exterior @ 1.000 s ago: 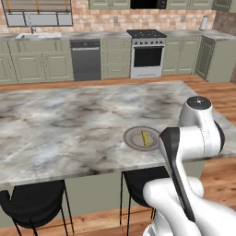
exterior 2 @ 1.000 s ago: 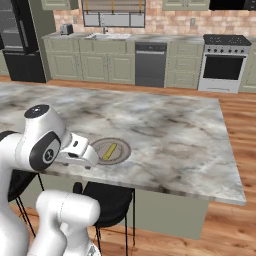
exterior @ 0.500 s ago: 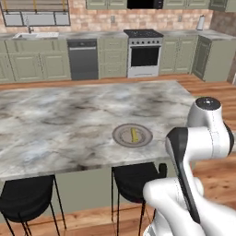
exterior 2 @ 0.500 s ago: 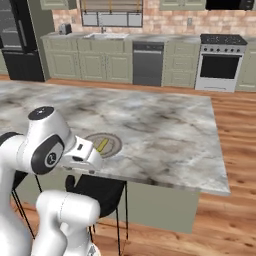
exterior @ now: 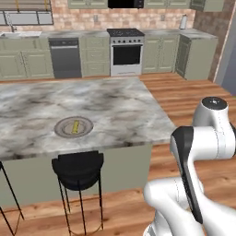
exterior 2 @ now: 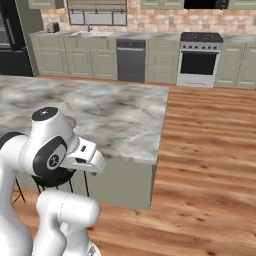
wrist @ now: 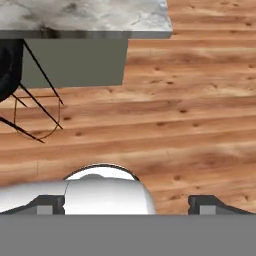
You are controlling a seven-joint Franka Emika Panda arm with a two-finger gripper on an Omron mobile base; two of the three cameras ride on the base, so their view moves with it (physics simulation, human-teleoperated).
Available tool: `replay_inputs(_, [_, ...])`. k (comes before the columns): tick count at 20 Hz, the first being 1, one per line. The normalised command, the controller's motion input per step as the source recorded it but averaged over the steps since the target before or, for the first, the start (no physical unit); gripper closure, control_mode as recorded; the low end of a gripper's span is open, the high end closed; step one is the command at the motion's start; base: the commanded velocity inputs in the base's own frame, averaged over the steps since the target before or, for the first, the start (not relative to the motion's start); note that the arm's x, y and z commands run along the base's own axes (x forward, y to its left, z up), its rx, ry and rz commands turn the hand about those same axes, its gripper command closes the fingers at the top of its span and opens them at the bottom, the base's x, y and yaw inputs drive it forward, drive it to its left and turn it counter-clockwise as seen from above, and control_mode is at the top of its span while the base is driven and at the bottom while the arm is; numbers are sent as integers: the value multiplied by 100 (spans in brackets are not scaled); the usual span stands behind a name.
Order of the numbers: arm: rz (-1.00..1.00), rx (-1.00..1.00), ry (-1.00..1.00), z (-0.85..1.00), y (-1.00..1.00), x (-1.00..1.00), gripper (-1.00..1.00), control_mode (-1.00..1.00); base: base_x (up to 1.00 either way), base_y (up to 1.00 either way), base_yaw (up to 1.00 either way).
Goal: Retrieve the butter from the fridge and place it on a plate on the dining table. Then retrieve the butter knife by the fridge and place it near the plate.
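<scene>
One butter [exterior: 74, 125] stick resting on plate [exterior: 61, 132] near dining table [exterior: 115, 106] front edge, gripper [wrist: 127, 204] open and empty, free for knife.

Arm folded low, claw [wrist: 126, 204] open, empty.
</scene>
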Motion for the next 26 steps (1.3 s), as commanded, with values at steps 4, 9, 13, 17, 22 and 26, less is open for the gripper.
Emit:
replay_inputs(4, [0, 0, 0, 0, 0, 0, -100, 100, 0, -100, 0])
replay_inputs(9, [0, 0, 0, 0, 0, 0, -100, 100, 3, -100, -4])
replay_inputs(13, [0, 0, 0, 0, 0, 0, -100, 100, 9, -100, -18])
replay_inputs(17, [0, 0, 0, 0, 0, 0, -100, 100, 28, -100, -9])
replay_inputs(22, [0, 0, 0, 0, 0, 0, -100, 100, 95, -100, -3])
replay_inputs(26, [0, 0, 0, 0, 0, 0, -100, 100, 100, -63, 11])
